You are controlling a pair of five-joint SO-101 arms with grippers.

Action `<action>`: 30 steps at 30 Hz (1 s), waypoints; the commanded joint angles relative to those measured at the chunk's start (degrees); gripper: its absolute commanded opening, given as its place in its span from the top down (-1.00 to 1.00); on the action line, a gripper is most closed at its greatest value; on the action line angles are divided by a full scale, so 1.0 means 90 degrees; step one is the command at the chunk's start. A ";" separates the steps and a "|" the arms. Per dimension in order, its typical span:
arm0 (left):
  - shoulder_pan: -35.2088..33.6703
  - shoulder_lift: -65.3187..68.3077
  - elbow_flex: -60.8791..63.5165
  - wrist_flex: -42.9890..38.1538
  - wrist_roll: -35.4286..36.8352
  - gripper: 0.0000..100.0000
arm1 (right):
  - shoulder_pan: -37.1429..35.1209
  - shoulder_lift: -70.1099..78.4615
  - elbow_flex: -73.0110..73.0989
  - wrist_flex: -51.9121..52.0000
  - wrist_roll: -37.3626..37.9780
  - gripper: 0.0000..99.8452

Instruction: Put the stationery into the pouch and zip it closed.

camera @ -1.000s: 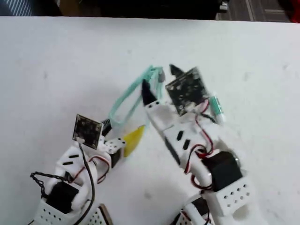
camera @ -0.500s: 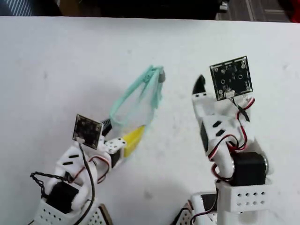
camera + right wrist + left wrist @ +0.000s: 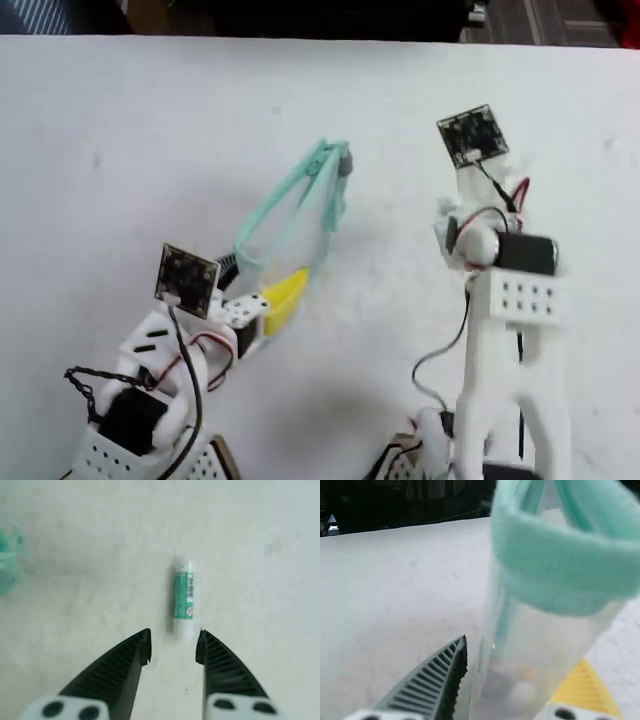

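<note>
Your L gripper (image 3: 522, 652) is clamped on the unzipped pouch (image 3: 290, 210); R gripper (image 3: 172, 642), jaws apart, hangs over a green-white tube (image 3: 183, 597) lying outside it, so packing + zip are left.

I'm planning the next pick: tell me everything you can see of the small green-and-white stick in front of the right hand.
The small green-and-white stick is a short cylinder, plastic by its look, with a green printed label round its middle and white ends. It lies flat on the white table, pointing lengthwise at the right hand. Its near end appears between the open fingertips, and no contact is visible. Only the table touches it.
</note>
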 commanded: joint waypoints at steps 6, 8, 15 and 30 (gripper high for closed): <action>0.0083 -0.0063 -0.0049 -0.0127 0.0020 0.44 | 0.0425 0.2818 -0.1397 -0.0132 0.0078 0.69; 0.0083 -0.0063 -0.0059 -0.0127 0.0020 0.44 | 0.0542 0.3414 -0.1651 -0.0288 0.0068 0.69; 0.0083 -0.0063 -0.0068 -0.0127 0.0020 0.44 | 0.0513 0.4762 -0.2510 -0.0464 0.0020 0.69; 0.0093 -0.0063 -0.0049 -0.0127 0.0020 0.44 | 0.0464 0.5231 -0.2823 -0.0904 0.0068 0.85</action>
